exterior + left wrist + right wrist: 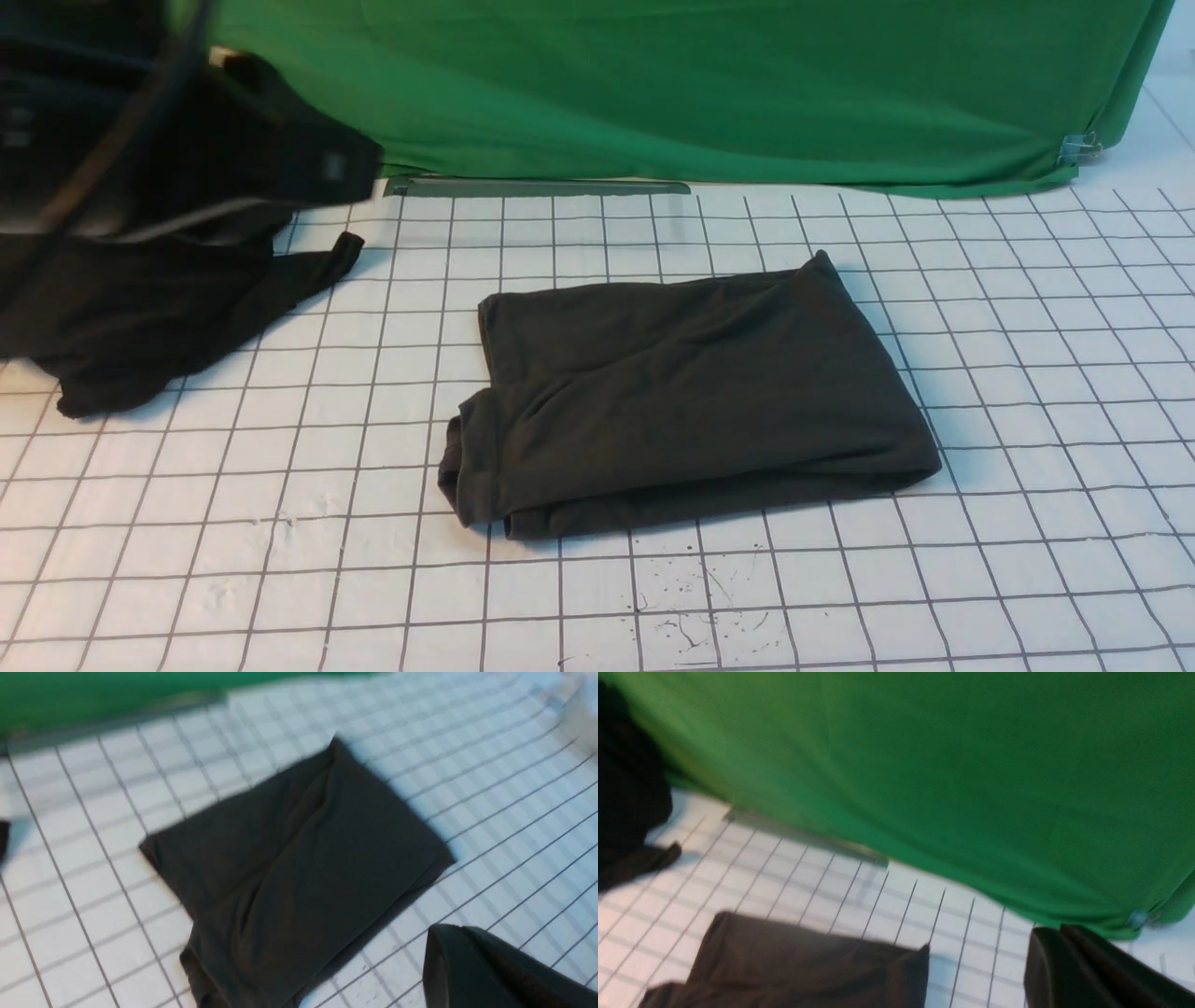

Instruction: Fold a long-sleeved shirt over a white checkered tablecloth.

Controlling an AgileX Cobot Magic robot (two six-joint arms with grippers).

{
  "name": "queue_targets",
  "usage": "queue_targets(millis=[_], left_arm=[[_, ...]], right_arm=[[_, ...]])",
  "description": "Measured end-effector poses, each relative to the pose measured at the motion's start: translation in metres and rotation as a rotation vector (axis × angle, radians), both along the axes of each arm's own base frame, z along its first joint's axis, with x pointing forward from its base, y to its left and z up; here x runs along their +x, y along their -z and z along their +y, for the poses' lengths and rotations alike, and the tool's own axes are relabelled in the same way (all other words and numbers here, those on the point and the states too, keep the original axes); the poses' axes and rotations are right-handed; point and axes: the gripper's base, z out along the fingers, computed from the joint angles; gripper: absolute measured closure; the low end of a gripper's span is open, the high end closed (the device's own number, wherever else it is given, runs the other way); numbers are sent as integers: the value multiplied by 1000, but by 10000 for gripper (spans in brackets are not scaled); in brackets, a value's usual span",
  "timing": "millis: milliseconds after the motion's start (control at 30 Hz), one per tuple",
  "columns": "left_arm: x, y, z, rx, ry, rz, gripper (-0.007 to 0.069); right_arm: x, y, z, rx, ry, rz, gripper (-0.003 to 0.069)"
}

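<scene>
The long-sleeved shirt (691, 392) lies folded into a dark brown-black rectangle in the middle of the white checkered tablecloth (1027, 373). The left wrist view shows the shirt (299, 868) from above on the tablecloth (467, 765), with my left gripper (437, 933) shut, empty and well away from the shirt. My left arm (280, 159) is a blurred dark shape at the far left of the front view. From the right wrist, the shirt (808, 966) is low in view and my right gripper (1045, 935) is shut, empty and clear of it.
A blacker garment bundle (159, 317) lies at the left under my left arm, also seen as a bundle (626, 793) from the right wrist. A green cloth (700, 84) hangs along the back, with a clip (1080, 147) at its right corner. A grey strip (537, 188) runs along its foot.
</scene>
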Motion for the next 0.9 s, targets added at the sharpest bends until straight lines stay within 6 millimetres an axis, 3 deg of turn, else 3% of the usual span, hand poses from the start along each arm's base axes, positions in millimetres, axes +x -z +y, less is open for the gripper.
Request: queue_targets(millis=[100, 133, 167, 200, 300, 467, 533, 700, 900], left_arm=[[-44, -4, 19, -51, -6, -82, 629], [-56, -2, 24, -63, -8, -104, 629], [-59, -1, 25, -65, -8, -108, 629], [-74, 4, 32, -88, -14, -136, 629], [-100, 22, 45, -160, -42, -192, 629], [-111, 46, 51, -194, -66, -237, 629], [-109, 66, 51, -192, -76, -206, 629], [-104, 86, 49, -169, -82, -140, 629], [-102, 89, 49, -162, -86, -138, 629]], right_arm=[[-67, 7, -12, 60, 71, -258, 658], [-80, 18, -15, 73, 89, -301, 658], [-86, 14, -16, 78, 94, -334, 658], [-113, 31, -21, 103, 126, -436, 658], [-151, 71, -32, 154, 198, -642, 658], [-167, 114, -37, 175, 238, -724, 658], [-173, 132, -38, 190, 241, -730, 658], [-177, 136, -39, 210, 243, -743, 654], [-177, 136, -39, 212, 245, -751, 638]])
